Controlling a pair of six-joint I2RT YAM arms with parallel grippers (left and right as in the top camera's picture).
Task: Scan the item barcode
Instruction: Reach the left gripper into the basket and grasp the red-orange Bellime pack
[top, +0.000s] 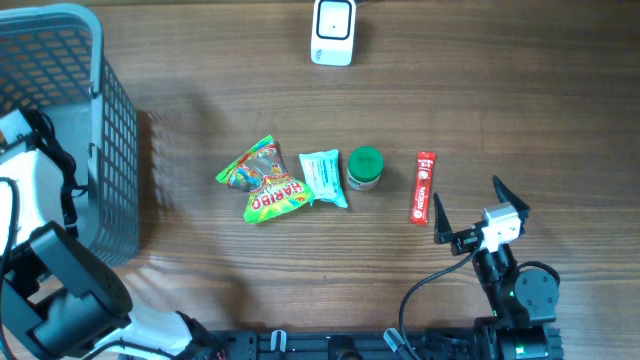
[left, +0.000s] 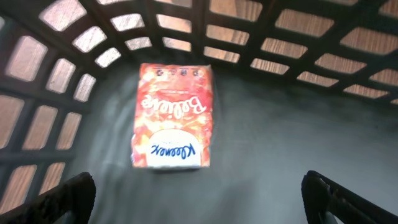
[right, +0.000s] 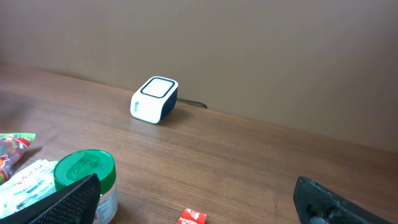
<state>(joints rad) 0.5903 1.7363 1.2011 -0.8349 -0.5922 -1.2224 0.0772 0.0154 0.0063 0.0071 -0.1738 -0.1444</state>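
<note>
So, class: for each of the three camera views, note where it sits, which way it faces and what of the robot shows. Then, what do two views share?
Overhead: above the brown wooden table, looking straight down; both arms and the open right hand show.
Left wrist: inside the grey plastic mesh basket, facing an orange-red printed box; tips of the open left hand show.
Right wrist: low over the table, facing the white box-shaped scanner; its fingertips show.
Shared: overhead and right wrist both show scanner and green-lidded jar.
</note>
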